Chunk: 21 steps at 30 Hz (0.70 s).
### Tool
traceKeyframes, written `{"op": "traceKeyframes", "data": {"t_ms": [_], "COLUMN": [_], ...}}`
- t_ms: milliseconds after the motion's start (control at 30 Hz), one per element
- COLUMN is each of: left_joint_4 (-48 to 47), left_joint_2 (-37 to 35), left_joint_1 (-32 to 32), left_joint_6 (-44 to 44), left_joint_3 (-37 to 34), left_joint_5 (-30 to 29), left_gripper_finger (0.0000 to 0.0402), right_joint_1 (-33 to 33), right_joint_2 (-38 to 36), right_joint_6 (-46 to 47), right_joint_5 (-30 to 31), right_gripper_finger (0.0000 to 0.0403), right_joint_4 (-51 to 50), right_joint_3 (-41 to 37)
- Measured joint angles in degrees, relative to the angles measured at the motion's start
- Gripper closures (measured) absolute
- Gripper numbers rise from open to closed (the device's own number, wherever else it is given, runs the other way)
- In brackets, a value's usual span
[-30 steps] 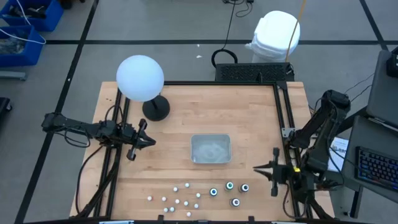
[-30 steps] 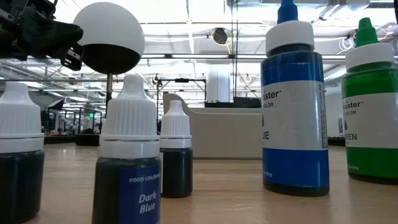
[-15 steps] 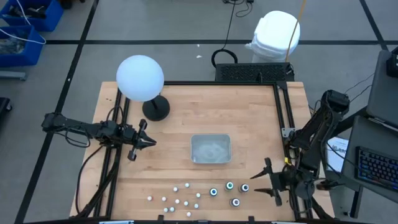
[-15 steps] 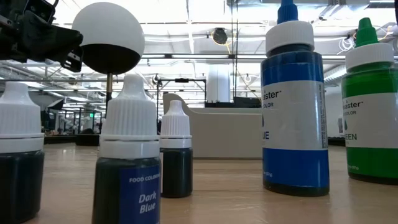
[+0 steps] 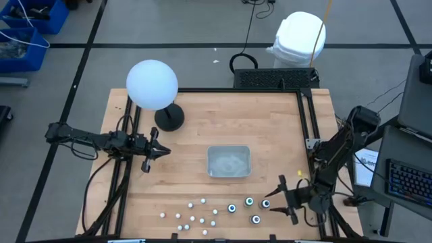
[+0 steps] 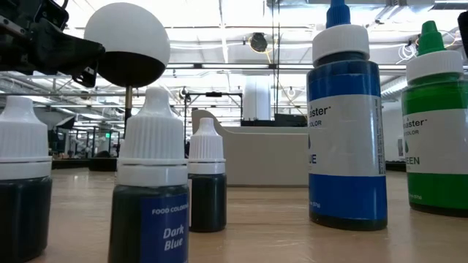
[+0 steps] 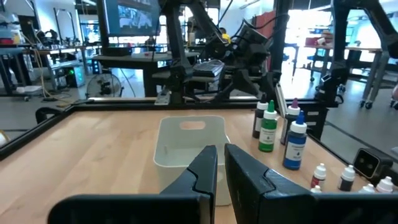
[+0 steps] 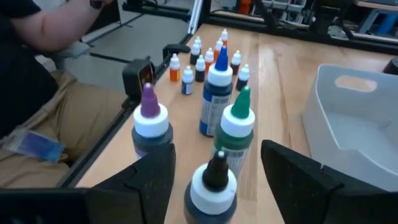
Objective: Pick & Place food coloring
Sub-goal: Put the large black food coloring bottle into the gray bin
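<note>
Near the table's front edge, the food coloring bottles (image 5: 223, 210) stand in a loose cluster just beside the right gripper (image 5: 275, 200), fingers spread wide and empty. Left gripper (image 5: 159, 151) (pinched shut, holding nothing) hovers beside the tray (image 5: 228, 162).

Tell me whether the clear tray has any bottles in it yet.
Empty. The high view shows the tray with nothing inside, and the food coloring bottles all stand on the table nearer its front edge.
</note>
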Motion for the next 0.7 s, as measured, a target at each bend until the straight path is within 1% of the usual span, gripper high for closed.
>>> {"op": "traceKeyframes", "data": {"t_ms": [300, 433, 700], "left_joint_4": [-0.09, -0.09, -0.09], "left_joint_2": [0.01, 0.01, 0.01], "left_joint_1": [0.0, 0.0, 0.0], "left_joint_6": [0.0, 0.02, 1.99], "left_joint_3": [0.0, 0.0, 0.0], "left_joint_5": [0.0, 0.0, -0.01], "left_gripper_finger": [0.0364, 0.0364, 0.0364], "right_joint_1": [-0.51, -0.59, -1.61], "right_joint_2": [3.86, 5.1, 6.46], "right_joint_6": [3.54, 3.5, 5.67], "right_joint_5": [-0.13, -1.44, -1.49], "right_gripper_finger": [0.0174, 0.0174, 0.018], "right_joint_4": [3.26, 5.31, 5.19], "right_joint_3": [0.01, 0.01, 0.01]}}
